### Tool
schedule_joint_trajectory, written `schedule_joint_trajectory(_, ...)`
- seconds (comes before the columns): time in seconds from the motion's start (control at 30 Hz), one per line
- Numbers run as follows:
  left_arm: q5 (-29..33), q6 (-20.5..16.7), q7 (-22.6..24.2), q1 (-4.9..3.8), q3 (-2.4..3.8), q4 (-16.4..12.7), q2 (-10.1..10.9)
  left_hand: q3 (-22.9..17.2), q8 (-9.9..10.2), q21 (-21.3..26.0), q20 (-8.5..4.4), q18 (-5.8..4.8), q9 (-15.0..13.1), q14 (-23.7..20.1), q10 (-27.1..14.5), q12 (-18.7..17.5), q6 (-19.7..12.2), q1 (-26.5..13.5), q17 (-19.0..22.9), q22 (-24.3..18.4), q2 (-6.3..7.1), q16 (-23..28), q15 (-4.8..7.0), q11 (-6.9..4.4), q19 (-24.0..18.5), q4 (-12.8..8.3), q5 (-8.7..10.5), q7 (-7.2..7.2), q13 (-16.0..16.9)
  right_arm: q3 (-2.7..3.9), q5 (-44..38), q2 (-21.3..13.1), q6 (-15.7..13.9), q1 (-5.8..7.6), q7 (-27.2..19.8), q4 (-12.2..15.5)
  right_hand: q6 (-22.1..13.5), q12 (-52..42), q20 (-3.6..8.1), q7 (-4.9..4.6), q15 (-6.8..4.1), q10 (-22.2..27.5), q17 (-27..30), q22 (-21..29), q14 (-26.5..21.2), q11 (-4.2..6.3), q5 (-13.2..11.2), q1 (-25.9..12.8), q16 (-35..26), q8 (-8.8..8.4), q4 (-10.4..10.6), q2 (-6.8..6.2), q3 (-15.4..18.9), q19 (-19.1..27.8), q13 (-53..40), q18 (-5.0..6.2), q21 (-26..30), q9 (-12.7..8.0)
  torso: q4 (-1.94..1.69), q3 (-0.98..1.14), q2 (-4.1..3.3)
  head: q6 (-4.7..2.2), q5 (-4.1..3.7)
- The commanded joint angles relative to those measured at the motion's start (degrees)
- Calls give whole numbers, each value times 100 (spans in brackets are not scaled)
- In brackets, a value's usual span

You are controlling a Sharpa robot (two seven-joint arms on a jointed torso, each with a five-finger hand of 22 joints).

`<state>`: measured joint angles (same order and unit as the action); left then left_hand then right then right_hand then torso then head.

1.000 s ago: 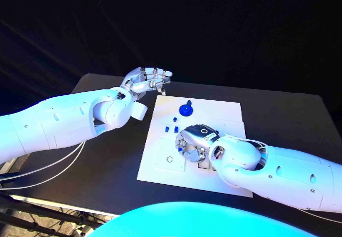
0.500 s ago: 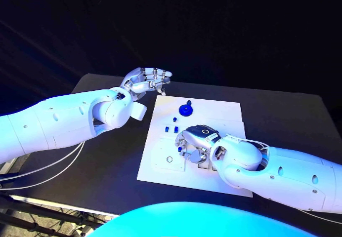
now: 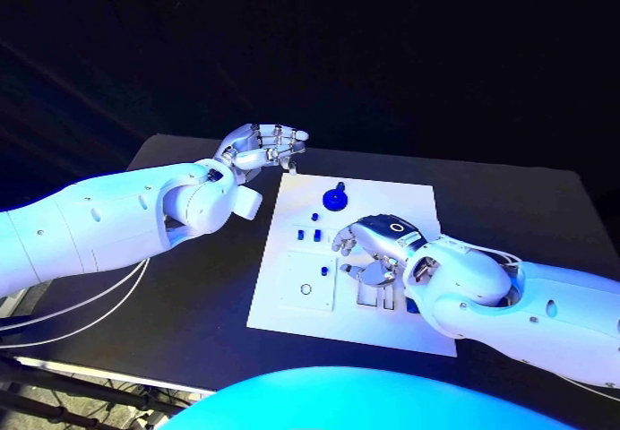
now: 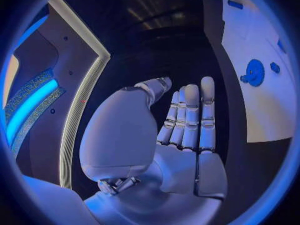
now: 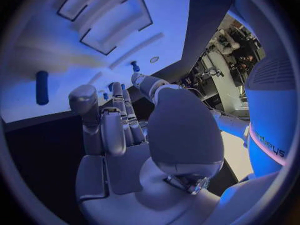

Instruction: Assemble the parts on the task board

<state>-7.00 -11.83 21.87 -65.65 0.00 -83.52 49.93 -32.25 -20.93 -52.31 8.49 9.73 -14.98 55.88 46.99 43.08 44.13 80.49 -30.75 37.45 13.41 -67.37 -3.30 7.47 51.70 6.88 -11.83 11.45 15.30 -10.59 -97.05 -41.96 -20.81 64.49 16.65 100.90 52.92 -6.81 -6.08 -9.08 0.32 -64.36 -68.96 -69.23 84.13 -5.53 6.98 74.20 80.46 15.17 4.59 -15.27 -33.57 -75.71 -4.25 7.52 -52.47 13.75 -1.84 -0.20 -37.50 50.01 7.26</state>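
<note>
The white task board is seen mid-table, with a blue gear at its far end and small blue pegs nearer the middle. The right hand is held over the board, fingers apart and empty. The left hand is raised beyond the board's far-left corner, fingers loosely spread, nothing held.

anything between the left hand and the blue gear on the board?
Head view: only bare black table and white task board edge between left hand and round blue gear.
</note>
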Motion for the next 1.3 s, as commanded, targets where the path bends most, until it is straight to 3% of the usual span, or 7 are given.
schedule_joint_trajectory(0.03,-32,113,18,-6,4,-14,1,30,-37,16,40,78,8,-14,-41,-31,-41,25,6,-5,-13,-32,-21,2,-18,9,-4,2,-8,21,90,-209,-125,131,106,140,5,-37,-33,13,42,36,3,1,138,3,-10,-19,-8,-17,1,-61,46,11,-9,-26,16,0,14,0,4,-1,-22)
schedule_joint_trajectory(0.37,-33,110,29,-6,3,-22,-1,35,-37,19,42,78,11,-15,-53,-32,-54,24,8,-6,-12,-34,-24,6,-18,11,-3,5,-12,66,618,-875,160,547,200,205,-19,-182,-31,14,46,237,-65,-10,153,4,7,5,28,-65,28,-73,371,-15,-20,-31,15,-7,16,-2,6,-5,-148)
schedule_joint_trajectory(0.43,-33,112,31,-6,3,-24,-5,39,-37,20,44,78,12,-15,-58,-32,-60,22,9,-7,-11,-35,-25,7,-18,13,-2,6,-13,68,681,-925,255,575,188,145,-58,-298,-40,25,48,415,-64,15,149,1,162,66,29,-113,87,-27,724,4,-24,-24,81,-17,16,3,1,-11,-158)
schedule_joint_trajectory(0.47,-33,114,33,-6,3,-24,-7,40,-37,21,44,78,12,-15,-60,-32,-63,22,10,-7,-10,-36,-26,8,-18,14,-1,6,-14,68,730,-945,314,587,171,96,-98,-452,-43,20,81,612,-67,64,146,-5,225,247,34,-168,180,104,1242,31,-19,-1,196,-30,9,7,-3,-15,-170)
schedule_joint_trajectory(0.53,-33,121,35,-6,3,-22,-10,46,-37,23,46,78,13,-16,-64,-31,-69,17,11,-9,-9,-37,-28,10,-18,18,0,8,-15,68,803,-959,380,597,147,30,-140,-609,-60,35,74,767,-87,79,152,-17,221,452,47,-227,295,191,1662,22,-7,-5,243,-46,6,9,-3,-21,-181)
schedule_joint_trajectory(0.87,-33,147,33,-6,2,-15,-12,90,-48,39,57,77,17,-17,-82,-19,-95,-22,17,-19,0,-48,-39,19,-19,50,11,15,-20,63,1062,-922,700,576,60,-216,-191,-908,-89,31,108,1150,-54,99,138,-64,114,893,33,-330,776,305,2481,16,30,3,345,-68,1,4,-8,-15,-173)
schedule_joint_trajectory(1.3,-34,180,19,-6,1,1,-17,108,-48,48,62,78,21,-18,-96,-15,-119,-30,20,-25,2,-54,-42,23,-18,60,11,19,-23,40,1088,-645,759,456,7,-525,-23,-1177,-42,19,44,818,-134,-83,177,5,56,1258,77,-304,986,536,2281,-159,29,-50,43,-58,-5,6,-1,-11,-173)
